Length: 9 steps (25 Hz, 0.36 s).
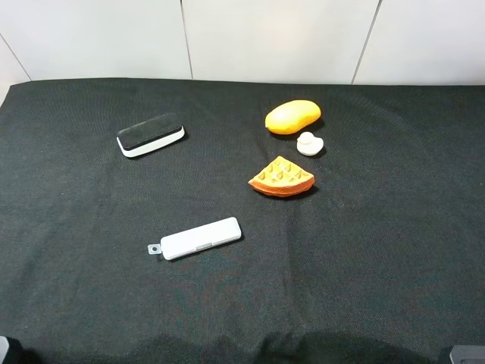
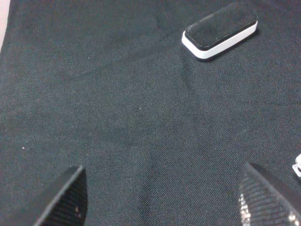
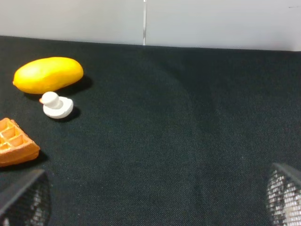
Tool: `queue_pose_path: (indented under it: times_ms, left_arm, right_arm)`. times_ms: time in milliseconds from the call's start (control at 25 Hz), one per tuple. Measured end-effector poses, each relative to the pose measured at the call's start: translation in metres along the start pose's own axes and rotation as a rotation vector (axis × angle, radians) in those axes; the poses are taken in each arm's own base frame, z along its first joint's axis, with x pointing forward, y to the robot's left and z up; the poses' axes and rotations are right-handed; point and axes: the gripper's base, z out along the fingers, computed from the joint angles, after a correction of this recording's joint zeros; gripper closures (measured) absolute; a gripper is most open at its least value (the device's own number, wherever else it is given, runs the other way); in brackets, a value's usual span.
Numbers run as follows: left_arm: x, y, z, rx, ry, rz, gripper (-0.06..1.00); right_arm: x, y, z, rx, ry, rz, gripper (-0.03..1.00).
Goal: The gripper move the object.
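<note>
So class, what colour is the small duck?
The object is cream-white, clearest in the right wrist view.

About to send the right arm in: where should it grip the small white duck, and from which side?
Grip the duck across its wider rounded body, coming straight down from above. It lies low on the cloth, close beside the mango; I'd set the right gripper fingers clear of the mango.

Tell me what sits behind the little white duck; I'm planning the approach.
Directly behind the duck lies the orange mango, close by. Whether they touch is unclear; black cloth under both.
</note>
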Motion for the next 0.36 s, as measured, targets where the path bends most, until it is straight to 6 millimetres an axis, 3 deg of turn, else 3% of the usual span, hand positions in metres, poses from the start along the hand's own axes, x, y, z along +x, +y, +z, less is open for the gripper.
queue_pose_path:
  times_ms: [360]
  left_arm:
    - [0.0, -0.0001, 0.0, 0.001, 0.0, 0.0, 0.24]
  right_arm:
    - [0.0, 0.0002, 0.0, -0.002, 0.0, 0.001, 0.27]
